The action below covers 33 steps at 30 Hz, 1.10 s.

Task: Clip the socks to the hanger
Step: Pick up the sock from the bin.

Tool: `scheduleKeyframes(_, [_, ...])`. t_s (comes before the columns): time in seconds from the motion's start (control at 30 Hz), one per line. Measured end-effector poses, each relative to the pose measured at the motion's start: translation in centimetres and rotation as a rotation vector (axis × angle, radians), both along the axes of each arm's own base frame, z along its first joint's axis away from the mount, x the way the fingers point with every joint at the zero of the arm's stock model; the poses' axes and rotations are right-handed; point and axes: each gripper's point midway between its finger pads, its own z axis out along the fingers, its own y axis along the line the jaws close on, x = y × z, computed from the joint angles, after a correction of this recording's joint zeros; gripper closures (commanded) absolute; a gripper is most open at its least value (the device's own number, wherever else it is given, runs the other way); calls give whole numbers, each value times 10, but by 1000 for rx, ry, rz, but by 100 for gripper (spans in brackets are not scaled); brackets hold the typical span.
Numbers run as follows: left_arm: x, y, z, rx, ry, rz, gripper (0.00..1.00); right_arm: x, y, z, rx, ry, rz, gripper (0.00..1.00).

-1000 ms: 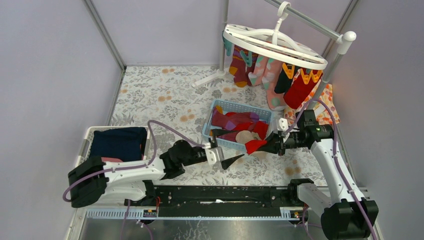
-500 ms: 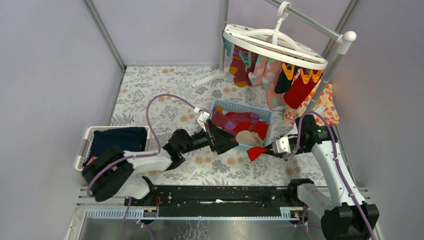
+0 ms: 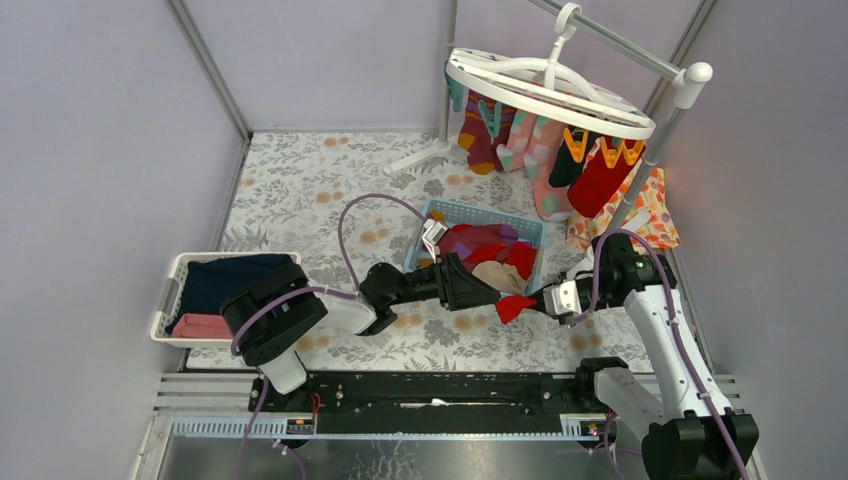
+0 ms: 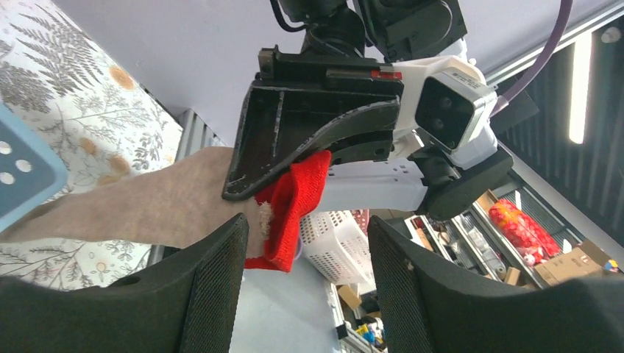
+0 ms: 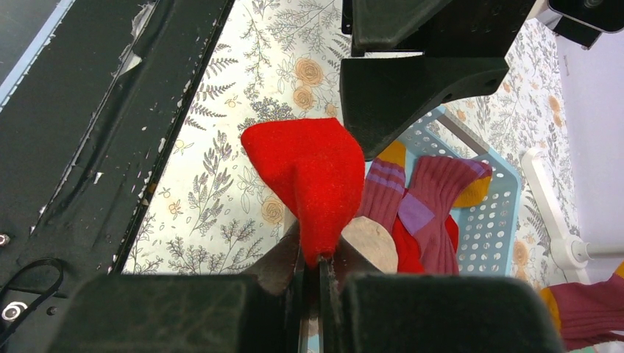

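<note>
A small bright red fabric sock (image 5: 309, 173) is held just off the near right corner of the blue perforated plastic basket (image 3: 470, 212), which is set on the floral-covered table (image 3: 300, 200). The sock is pinched by one edge in the closed jaws of the right gripper (image 5: 313, 268), and the rest of it is bunched in the air beyond them. A beige sock (image 4: 147, 209) is draped over the same corner of the basket; whether it is also caught in those jaws cannot be told. The left gripper (image 4: 307, 228) is brought in from the basket's near left side, its jaws held apart with nothing in them and the red sock just beyond their tips.

The step in hand is judged to be a two-armed hold: the sock is being offered so that a second edge can be taken. More socks (image 3: 480, 245) are left heaped inside the basket.

Next, the left jaws would need to be shut on the free red edge alone, clear of the beige fabric, so the sock can be spread. It would then have to be carried up behind the basket to the large white plastic oval ring hanger (image 3: 600, 115), where a free clip is needed.
</note>
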Motion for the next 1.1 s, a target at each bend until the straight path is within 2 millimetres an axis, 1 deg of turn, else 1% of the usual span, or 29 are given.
scheduleKeyframes(0.17, [-6,-4,0,3,17,-27,36,0,0,0,0,-3,1,95])
scheduleKeyframes(0.27, [-6,-7,-11,49,37,-28,36,0,0,0,0,-4,1,95])
scheduleKeyframes(0.3, [-6,-7,-14,68,41,-25,37,0,0,0,0,-5,1,95])
scheduleKeyframes(0.33, [-5,-7,-18,87,47,-21,41,0,0,0,0,-5,1,95])
scheduleKeyframes(0.43, [-6,-7,-19,108,43,-19,48,0,0,0,1,-7,0,95])
scheduleKeyframes(0.53, [-12,-8,-17,111,26,-30,63,0,0,0,1,-4,0,95])
scheduleKeyframes(0.57, [-14,-9,-16,112,24,-34,65,0,0,0,1,-3,0,95])
scheduleKeyframes(0.8, [-19,-18,-4,85,-6,-66,65,1,0,0,1,30,-18,95])
scheduleKeyframes(0.87, [-20,-18,-5,87,-6,-71,71,3,0,0,1,48,-33,95])
scheduleKeyframes(0.9, [-21,-18,-5,88,-6,-74,76,4,0,0,2,54,-38,95])
scheduleKeyframes(1.0, [-22,-18,-6,91,-11,-80,99,6,0,0,3,72,-53,95])
scheduleKeyframes(1.1, [-22,-18,-7,95,-25,-82,100,7,0,0,4,85,-63,95])
